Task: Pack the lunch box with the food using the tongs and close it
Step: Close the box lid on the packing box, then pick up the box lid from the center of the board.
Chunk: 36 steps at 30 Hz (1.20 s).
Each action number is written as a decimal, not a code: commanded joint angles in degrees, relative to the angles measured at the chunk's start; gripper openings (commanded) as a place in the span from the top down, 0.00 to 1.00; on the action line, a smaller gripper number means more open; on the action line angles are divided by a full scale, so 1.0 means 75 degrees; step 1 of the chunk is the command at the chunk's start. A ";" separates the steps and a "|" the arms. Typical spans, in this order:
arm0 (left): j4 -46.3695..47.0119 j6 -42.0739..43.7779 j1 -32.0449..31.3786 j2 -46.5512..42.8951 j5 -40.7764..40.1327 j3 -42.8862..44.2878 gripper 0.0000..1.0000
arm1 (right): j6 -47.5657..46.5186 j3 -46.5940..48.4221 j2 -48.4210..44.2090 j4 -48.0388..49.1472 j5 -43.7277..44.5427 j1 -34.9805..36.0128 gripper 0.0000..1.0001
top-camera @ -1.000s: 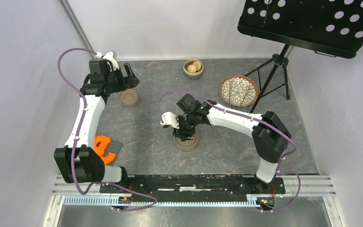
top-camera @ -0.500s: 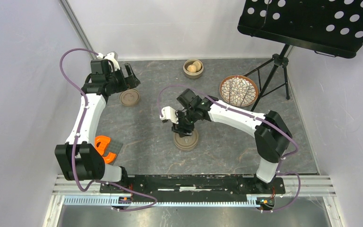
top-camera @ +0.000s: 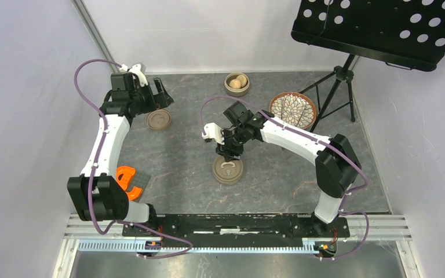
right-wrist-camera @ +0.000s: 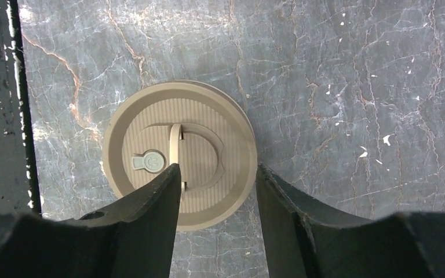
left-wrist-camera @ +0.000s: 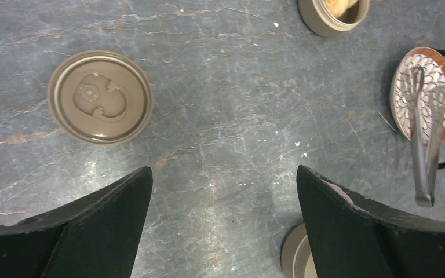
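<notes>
A round tan lunch box (top-camera: 228,170) stands mid-table with its lid on; the right wrist view shows the ribbed lid and its small grey vent tab (right-wrist-camera: 179,153). My right gripper (top-camera: 230,152) (right-wrist-camera: 217,174) hangs just above and behind it, open, holding nothing. A second tan lid (top-camera: 159,119) (left-wrist-camera: 100,96) lies flat at the left. My left gripper (top-camera: 156,95) (left-wrist-camera: 224,174) hovers behind it, wide open and empty. Pale bun-like food (top-camera: 238,80) sits in an open tan bowl (left-wrist-camera: 333,14) at the back. The dark tongs (left-wrist-camera: 426,156) lie across the patterned plate (top-camera: 292,110).
An orange and grey object (top-camera: 128,179) lies near the left arm's base. A black music stand (top-camera: 382,29) on a tripod (top-camera: 336,87) stands at the back right, close to the plate. Walls close in the table on three sides.
My right gripper has lifted and drawn back from the lidded lunch box, which now shows in full. Its jaws have closed very slightly. The left arm has not moved.
</notes>
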 commanded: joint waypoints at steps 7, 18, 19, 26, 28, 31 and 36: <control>0.0836 0.1855 -0.0184 -0.0612 0.4009 -0.0925 0.00 | 0.1060 0.0193 -0.0567 0.0910 -0.0633 -0.0910 0.45; 0.1083 0.4370 -0.3309 -0.1191 0.3746 -0.3040 0.00 | 0.3270 -0.1010 -0.1241 0.2585 0.0134 -0.2452 0.49; 0.1190 0.4528 -0.3474 -0.1188 0.3694 -0.3190 0.00 | 0.3375 -0.0999 -0.1205 0.2592 0.0148 -0.2583 0.49; 0.2438 0.4693 -0.4217 -0.0728 0.2460 -0.3803 0.04 | 0.3570 -0.1065 -0.1097 0.2578 0.0051 -0.2854 0.50; 0.2786 0.4495 -0.4298 -0.0513 0.2185 -0.3819 0.06 | 0.3581 -0.1081 -0.1095 0.2579 0.0035 -0.2865 0.50; 0.3202 0.4342 -0.4469 -0.0236 0.1833 -0.3808 0.08 | 0.3593 -0.1083 -0.1089 0.2615 0.0032 -0.2867 0.50; 0.3371 0.4221 -0.4538 0.0260 0.1425 -0.3611 0.12 | 0.3547 -0.1043 -0.1055 0.2591 0.0062 -0.2865 0.50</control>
